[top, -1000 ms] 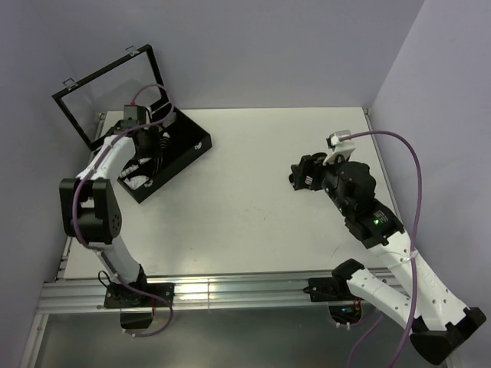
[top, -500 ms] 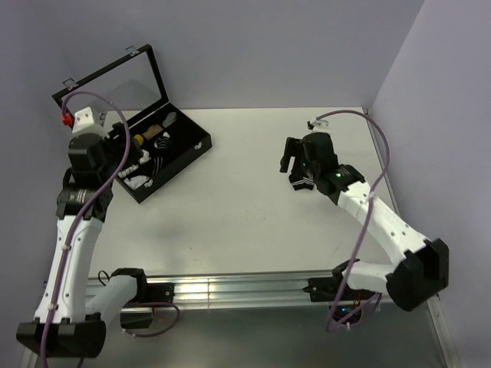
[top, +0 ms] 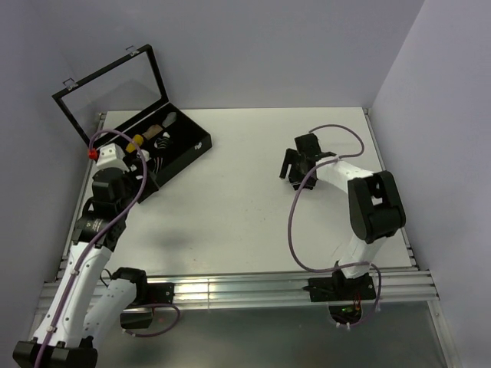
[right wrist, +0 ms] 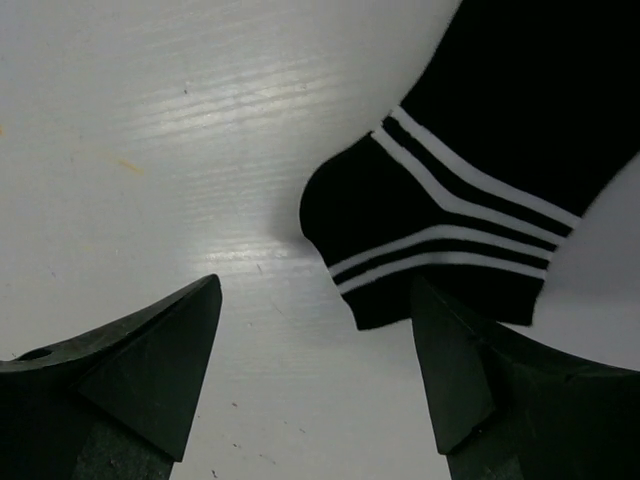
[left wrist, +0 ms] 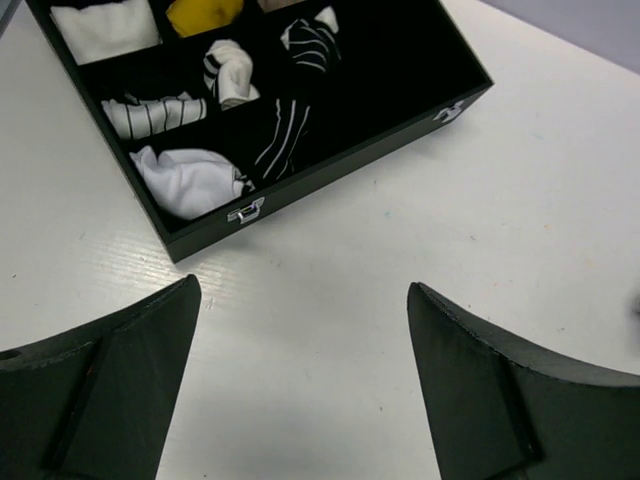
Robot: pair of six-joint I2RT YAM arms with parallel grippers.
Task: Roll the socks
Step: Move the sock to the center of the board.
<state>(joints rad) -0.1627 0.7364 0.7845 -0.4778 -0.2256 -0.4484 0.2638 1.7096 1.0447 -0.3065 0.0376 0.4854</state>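
A black sock [right wrist: 480, 170] with thin white stripes at the cuff lies flat on the white table [right wrist: 150, 120]. My right gripper [right wrist: 315, 290] hovers open just over its cuff end. The right finger [right wrist: 470, 370] overlaps the cuff's edge and the left finger stands over bare table. From above, the right gripper [top: 294, 170] covers the sock at the table's right middle. My left gripper [left wrist: 302, 285] is open and empty over bare table in front of the box; from above it [top: 123, 178] sits at the left. A second sock is not distinguishable.
An open black compartment box [left wrist: 330, 165] with its lid [top: 103, 73] raised stands at the far left. It holds white [left wrist: 190, 180], yellow [left wrist: 200, 14] and black striped bundles [left wrist: 285, 140]. Walls close off the back and right sides.
My left gripper came out of the box, drew back toward the near side and opened. The right arm swung round, and its gripper came down a long way to just over the sock.
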